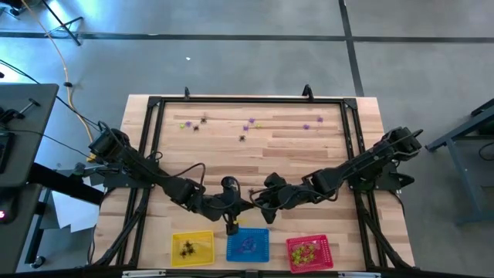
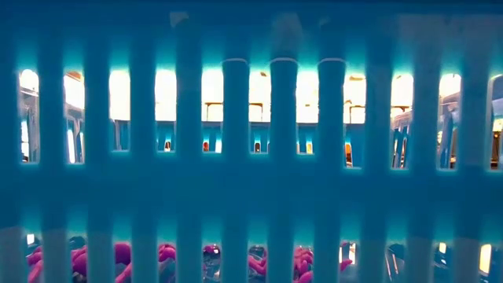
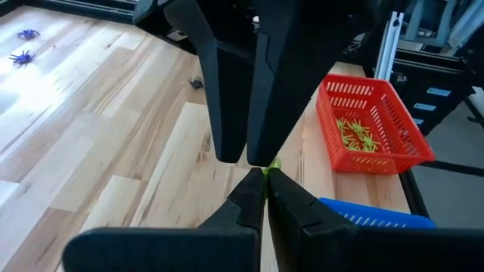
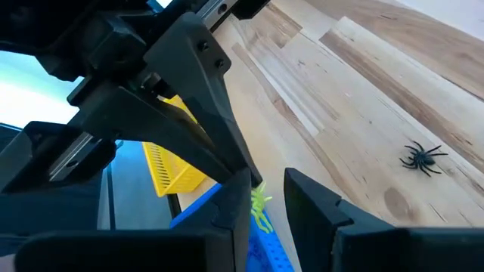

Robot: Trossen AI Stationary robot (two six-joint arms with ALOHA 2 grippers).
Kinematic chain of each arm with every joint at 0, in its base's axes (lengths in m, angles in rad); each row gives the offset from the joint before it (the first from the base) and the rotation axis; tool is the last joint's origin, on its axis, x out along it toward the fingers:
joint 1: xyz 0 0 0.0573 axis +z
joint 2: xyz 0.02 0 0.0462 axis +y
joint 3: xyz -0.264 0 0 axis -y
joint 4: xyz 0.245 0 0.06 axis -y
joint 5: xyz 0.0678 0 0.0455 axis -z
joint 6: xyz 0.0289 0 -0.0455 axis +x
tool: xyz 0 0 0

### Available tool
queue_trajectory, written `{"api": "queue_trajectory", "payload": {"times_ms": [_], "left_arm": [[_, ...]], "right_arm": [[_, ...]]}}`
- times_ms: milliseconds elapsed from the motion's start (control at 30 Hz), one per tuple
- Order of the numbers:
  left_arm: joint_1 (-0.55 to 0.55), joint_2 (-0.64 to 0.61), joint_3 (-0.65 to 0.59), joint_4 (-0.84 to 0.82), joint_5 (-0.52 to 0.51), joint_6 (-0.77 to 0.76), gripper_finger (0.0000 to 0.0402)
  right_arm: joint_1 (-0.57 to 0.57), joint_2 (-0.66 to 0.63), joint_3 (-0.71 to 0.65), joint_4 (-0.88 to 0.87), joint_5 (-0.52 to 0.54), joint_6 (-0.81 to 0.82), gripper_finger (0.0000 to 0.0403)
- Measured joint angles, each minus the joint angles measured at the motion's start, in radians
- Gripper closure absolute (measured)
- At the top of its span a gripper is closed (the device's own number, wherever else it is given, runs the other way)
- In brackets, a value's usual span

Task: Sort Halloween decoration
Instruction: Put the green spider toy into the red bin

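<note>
Yellow-green and barely visible, a tiny spider trinket (image 3: 272,164) sits pinched between the pressed-together tips of my left gripper (image 3: 265,175), just behind the blue basket (image 1: 248,245), my landmark at the table's near edge. My right gripper (image 4: 271,198) meets it there, fingers parted either side of the same trinket; whether they touch it I cannot tell, so this looks to me like a handover. The sort seems well along: black pieces lie in the yellow basket (image 1: 192,248) left of the blue one, yellow-green ones in the red basket (image 1: 309,252) to its right, purple ones in the blue basket itself. Still loose on the wooden table (image 1: 309,154), well beyond the blue basket, are a handful of black, purple and yellow-green trinkets (image 1: 248,127). The low view is blocked by blue mesh, and from above the pinched trinket is only a small speck.
</note>
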Motion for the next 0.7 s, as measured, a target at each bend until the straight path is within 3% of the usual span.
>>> {"api": "queue_trajectory", "payload": {"times_ms": [700], "left_arm": [[-0.007, 0.000, 0.000, -0.013, -0.001, -0.001, 0.0402]], "right_arm": [[0.001, 0.000, 0.000, 0.033, -0.087, -0.079, 0.0324]]}}
